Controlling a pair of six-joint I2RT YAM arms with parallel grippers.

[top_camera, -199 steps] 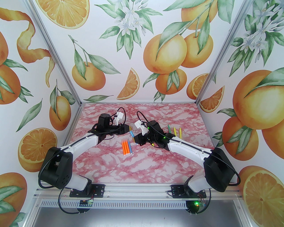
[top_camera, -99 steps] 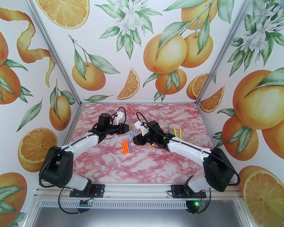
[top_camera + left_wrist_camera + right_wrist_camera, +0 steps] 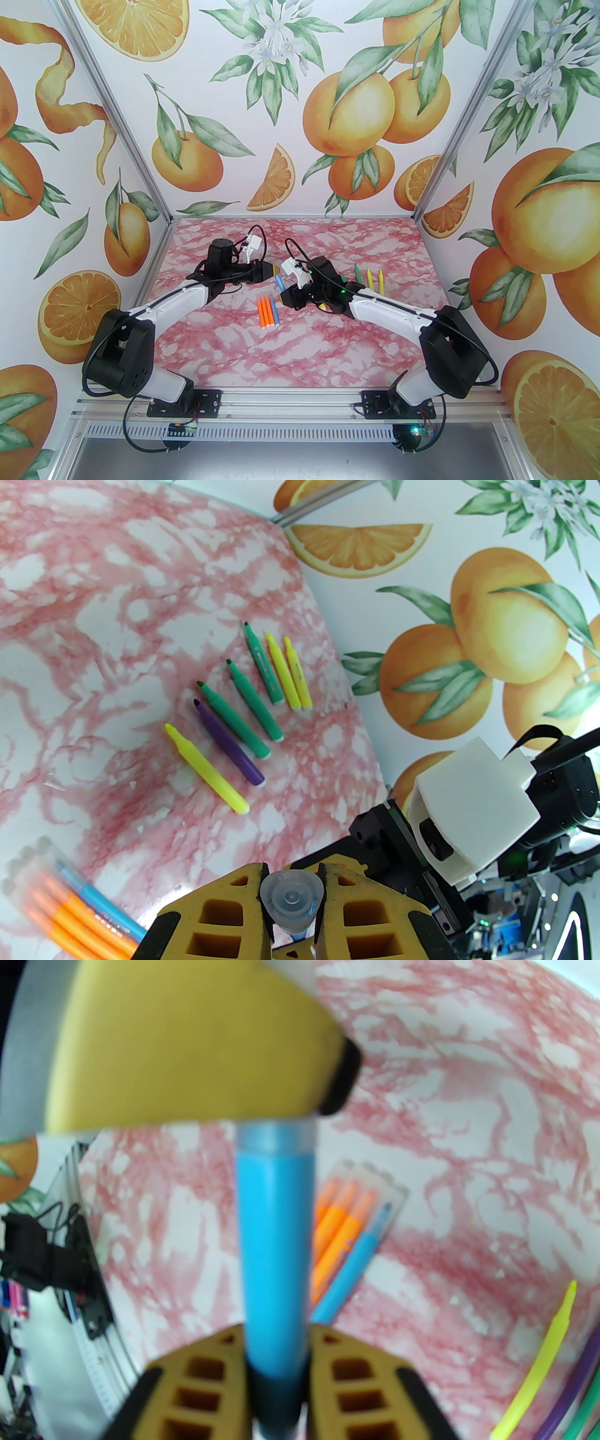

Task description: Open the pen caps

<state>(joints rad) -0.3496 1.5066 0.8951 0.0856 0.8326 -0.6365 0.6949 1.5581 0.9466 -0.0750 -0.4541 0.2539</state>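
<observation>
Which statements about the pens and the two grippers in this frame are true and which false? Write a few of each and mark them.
1. The left gripper is clamped on the cap of the held blue pen. True.
2. The right gripper is open and empty. False: it is shut on the held blue pen's barrel.
3. Three orange pens lie beside a loose blue pen on the table. True.
4. The green, yellow and purple pens all wear caps. False: their tips are bare.
</observation>
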